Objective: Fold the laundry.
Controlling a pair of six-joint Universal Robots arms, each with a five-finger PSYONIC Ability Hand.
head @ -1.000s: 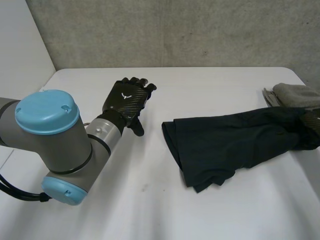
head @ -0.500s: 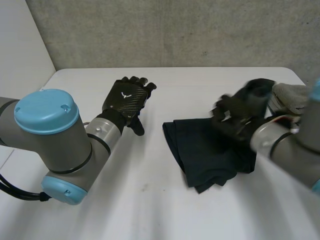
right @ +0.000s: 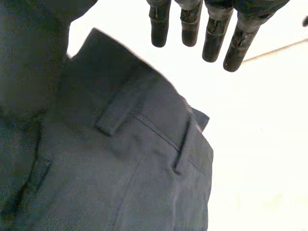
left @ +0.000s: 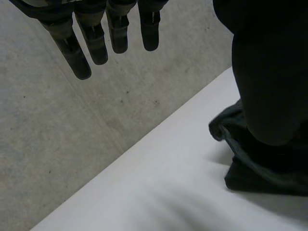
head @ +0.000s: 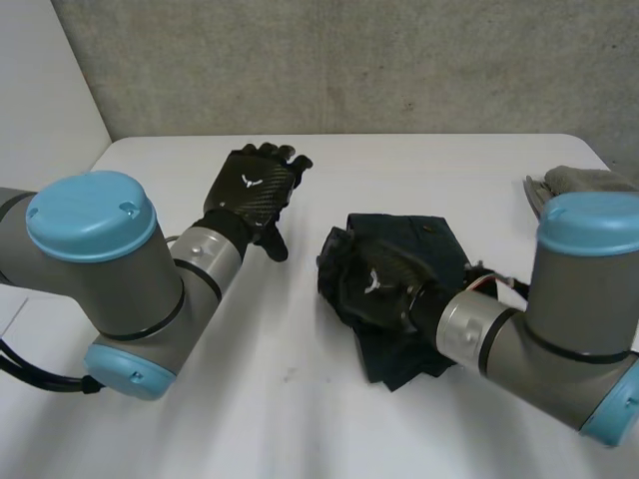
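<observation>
**Trousers doubled, folding not finished**

On the white table [head: 300, 419], dark navy trousers [head: 424, 239] lie doubled under the palm of the right hand [head: 374, 289], its fingers straight. The left hand [head: 252, 190] hovers well apart, fingers straight, empty. Another fold likely remains.

White emblems [head: 245, 183] on left hand [head: 256, 203] and right hand [head: 381, 299].

Dark blue-grey trousers [head: 424, 238], white table [head: 399, 170]
</observation>
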